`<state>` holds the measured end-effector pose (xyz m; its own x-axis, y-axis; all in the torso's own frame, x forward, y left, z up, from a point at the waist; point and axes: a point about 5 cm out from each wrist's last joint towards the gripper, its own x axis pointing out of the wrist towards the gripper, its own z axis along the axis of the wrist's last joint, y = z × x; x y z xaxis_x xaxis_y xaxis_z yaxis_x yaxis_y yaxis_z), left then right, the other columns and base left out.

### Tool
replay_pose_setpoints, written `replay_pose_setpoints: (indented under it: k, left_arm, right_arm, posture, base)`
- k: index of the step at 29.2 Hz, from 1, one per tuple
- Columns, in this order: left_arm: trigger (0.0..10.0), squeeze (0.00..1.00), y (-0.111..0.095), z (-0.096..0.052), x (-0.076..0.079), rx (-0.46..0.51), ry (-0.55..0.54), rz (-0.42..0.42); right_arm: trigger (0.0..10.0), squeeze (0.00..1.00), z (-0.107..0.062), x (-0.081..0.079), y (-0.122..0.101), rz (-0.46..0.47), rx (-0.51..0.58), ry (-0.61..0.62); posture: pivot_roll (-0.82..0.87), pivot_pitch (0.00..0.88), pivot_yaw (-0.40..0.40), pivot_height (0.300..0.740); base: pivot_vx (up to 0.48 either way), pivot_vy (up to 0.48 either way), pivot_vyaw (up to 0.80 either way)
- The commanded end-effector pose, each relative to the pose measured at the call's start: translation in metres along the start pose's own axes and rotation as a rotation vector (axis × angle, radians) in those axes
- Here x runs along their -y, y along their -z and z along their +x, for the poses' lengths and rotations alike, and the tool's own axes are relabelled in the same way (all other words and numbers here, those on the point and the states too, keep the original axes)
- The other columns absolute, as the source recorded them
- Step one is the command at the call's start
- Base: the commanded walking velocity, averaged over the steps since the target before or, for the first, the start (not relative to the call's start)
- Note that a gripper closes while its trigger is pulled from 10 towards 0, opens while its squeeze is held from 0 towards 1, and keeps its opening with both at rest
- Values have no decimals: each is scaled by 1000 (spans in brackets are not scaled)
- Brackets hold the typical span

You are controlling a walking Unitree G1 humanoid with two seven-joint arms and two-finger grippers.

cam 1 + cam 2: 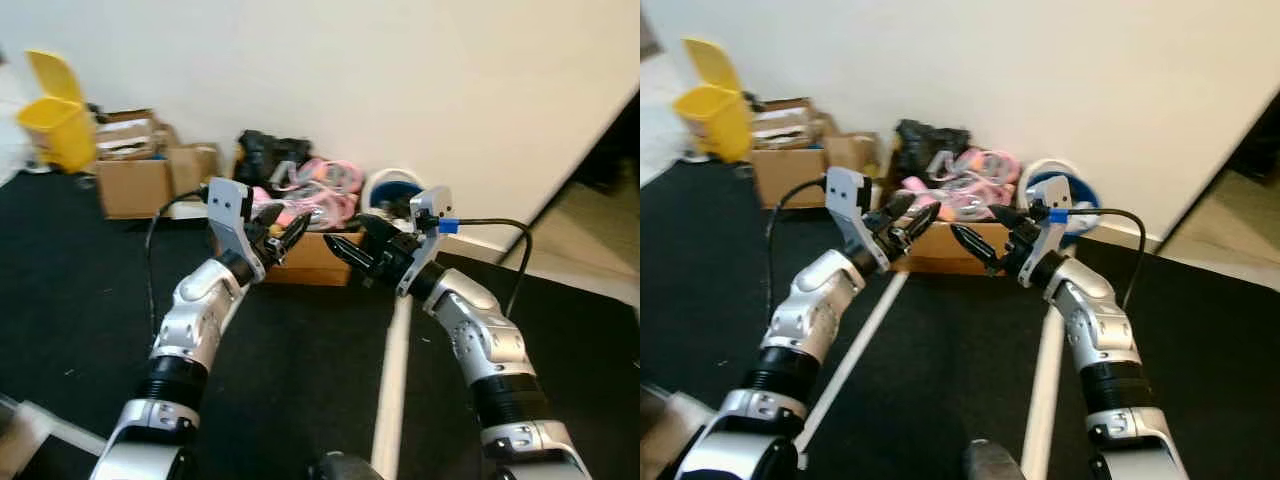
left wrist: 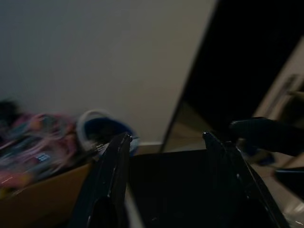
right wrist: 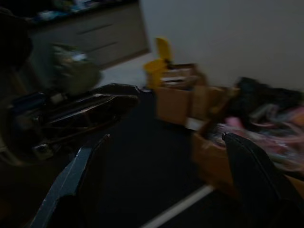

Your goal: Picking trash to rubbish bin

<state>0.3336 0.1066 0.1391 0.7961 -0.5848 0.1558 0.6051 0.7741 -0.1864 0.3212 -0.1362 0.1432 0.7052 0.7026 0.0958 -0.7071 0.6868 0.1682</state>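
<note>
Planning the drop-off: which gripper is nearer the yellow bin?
Left. The left gripper is on the side of the yellow bin, which stands far left by the wall; the right gripper is farther over.

From the head we look forward and down through two eyes set side by side, taking in both raised arms, the black floor and the wall, with the left gripper (image 1: 283, 233) and right gripper (image 1: 352, 245) held tip to tip in front of the open cardboard box (image 1: 940, 246). Our left wrist camera sits close behind its own two black fingers (image 2: 110, 183) and looks past their tips at the box, the wall and the other gripper beyond them. Our right wrist camera looks between its fingers (image 3: 259, 183) toward the left gripper, the same box and the yellow bin (image 3: 158, 66) far beyond the fingertips, which the head views share.
</note>
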Motion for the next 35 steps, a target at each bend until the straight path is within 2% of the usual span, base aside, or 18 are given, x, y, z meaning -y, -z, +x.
replay_pose_setpoints:
  k: [1, 11, 12, 13, 14, 16, 17, 19, 21, 22, 23, 25, 26, 28, 29, 30, 33, 35]
  left_arm:
    - [10000, 0, 5, -1, 0, -22, 1, -7]
    - [10000, 0, 5, -2, 0, -21, 1, -4]
    - [10000, 0, 5, -3, 0, -21, 1, -3]
    - [10000, 0, 5, -3, 0, -21, 1, -3]
    - [10000, 0, 5, -5, 0, -20, 0, -1]
    - [10000, 0, 5, -5, 0, -20, 0, -1]
    - [10000, 0, 5, -5, 0, -20, 0, -1]
    - [10000, 0, 5, -5, 1, -17, 1, 0]
    - [10000, 0, 5, -5, 3, -9, -3, -4]
    - [10000, 0, 5, -5, 3, -9, -3, -4]
    - [10000, 0, 5, -6, 4, -4, -7, -6]
    - [10000, 0, 5, -6, 5, 1, -12, -7]
    - [10000, 0, 5, -6, 5, 1, -12, -7]
    - [10000, 0, 6, -6, 6, 0, -12, -4]
    - [10000, 0, 6, -6, 6, 0, -12, -4]
    - [10000, 0, 6, -6, 8, 0, -7, -4]
    - [10000, 0, 6, -7, 9, 0, -3, -7]
    - [10000, 0, 6, -8, 9, 0, -2, -7]
  right_arm:
    - [10000, 0, 1, 0, 0, 0, -1, -2]
    - [10000, 0, 0, -6, -9, -99, -4, -59]
    - [10000, 0, 1, -5, -30, -137, 52, -84]
    - [10000, 0, 1, -5, -30, -137, 52, -84]
    - [10000, 0, 3, -5, -62, -170, 142, -115]
    - [10000, 0, 3, -5, -62, -170, 142, -115]
    - [10000, 0, 5, -9, -94, -185, 230, -155]
    - [10000, 0, 7, -27, -166, -212, 433, -276]
    - [10000, 0, 1, -62, -232, -246, 627, -459]
    - [10000, 0, 1, -62, -232, -246, 627, -459]
    - [10000, 0, -4, -83, -264, -266, 737, -544]
    - [10000, 0, -13, -110, -298, -264, 868, -670]
    - [10000, 0, -13, -110, -298, -264, 868, -670]
    - [10000, 0, -21, -134, -315, -310, 929, -780]
    - [10000, 0, -21, -134, -315, -310, 929, -780]
    - [10000, 0, -26, -165, -328, -396, 984, -893]
    - [10000, 0, -30, -184, -333, -429, 1016, -968]
    - [10000, 0, -32, -188, -335, -427, 1018, -985]
  posture:
    - [-70, 0, -38, 740]
    - [-54, 0, -42, 740]
    - [-48, 0, -33, 740]
    - [-48, 0, -33, 740]
    - [-47, 0, -30, 740]
    - [-47, 0, -30, 740]
    - [-48, 0, -33, 740]
    - [-43, 0, -48, 740]
    - [-36, 0, -62, 740]
    - [-36, 0, -62, 740]
    - [-29, 0, -68, 740]
    - [-23, 0, -75, 740]
    - [-23, 0, -75, 740]
    - [-19, 0, -81, 740]
    - [-19, 0, -81, 740]
    - [-32, 0, -76, 740]
    - [-26, 0, -77, 740]
    - [-19, 0, -78, 740]
  base:
    - [0, 0, -800]
    - [0, 0, -800]
    - [0, 0, 0]
    - [0, 0, 0]
    - [0, 0, 0]
    - [0, 0, 0]
    - [0, 0, 0]
    - [0, 0, 0]
    - [0, 0, 0]
    - [0, 0, 0]
    - [0, 0, 0]
    - [0, 0, 0]
    - [0, 0, 0]
    - [0, 0, 0]
    - [0, 0, 0]
    - [0, 0, 0]
    - [0, 0, 0]
    - [0, 0, 0]
